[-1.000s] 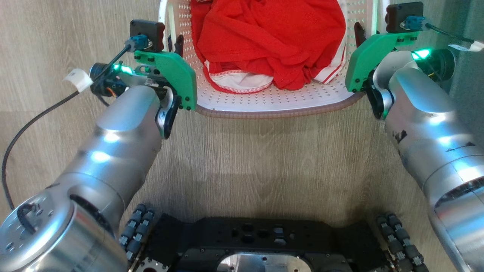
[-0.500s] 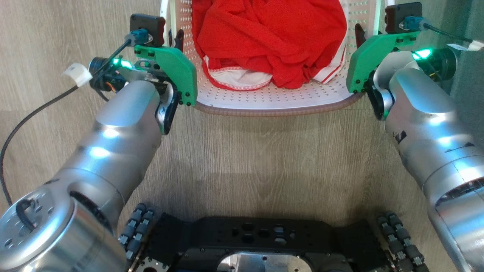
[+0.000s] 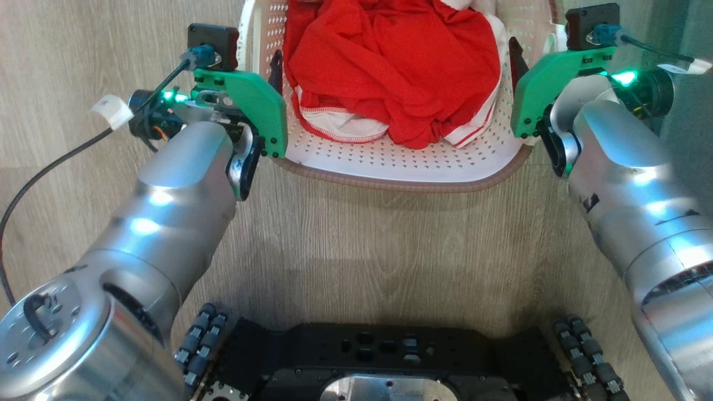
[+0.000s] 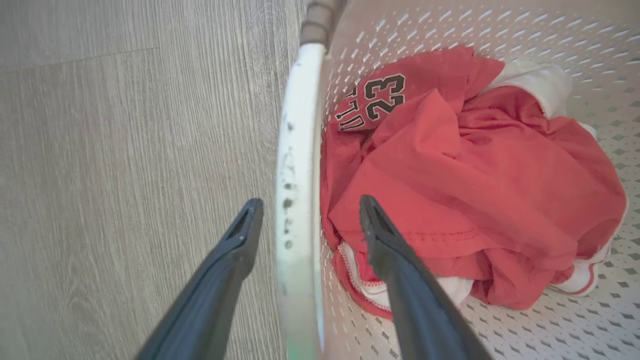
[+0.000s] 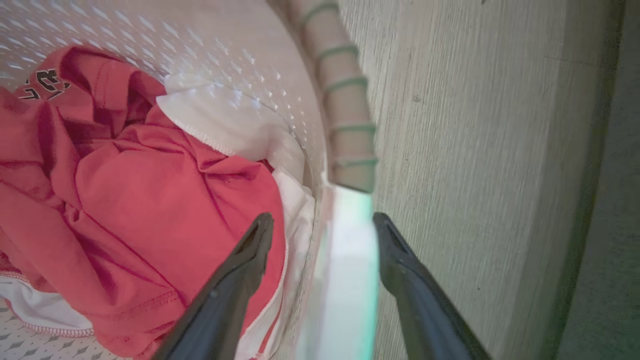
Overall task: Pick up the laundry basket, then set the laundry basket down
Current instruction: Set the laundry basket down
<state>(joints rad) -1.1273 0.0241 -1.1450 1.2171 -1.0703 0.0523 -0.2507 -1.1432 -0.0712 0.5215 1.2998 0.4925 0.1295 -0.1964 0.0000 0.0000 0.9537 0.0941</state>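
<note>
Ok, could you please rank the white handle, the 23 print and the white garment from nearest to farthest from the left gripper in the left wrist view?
1. white handle, between the fingers of the left gripper.
2. 23 print, on the red jersey, further ahead.
3. white garment, far right, near the laundry basket wall.

Counted: 1 laundry basket [image 3: 390, 161] | 1 red jersey [image 3: 390, 61]; whether the white cloth [image 3: 340, 120] was separate could not be told | 2 grippers: left gripper [image 4: 310, 202], right gripper [image 5: 322, 217] | 4 fingers [image 4: 400, 270].
</note>
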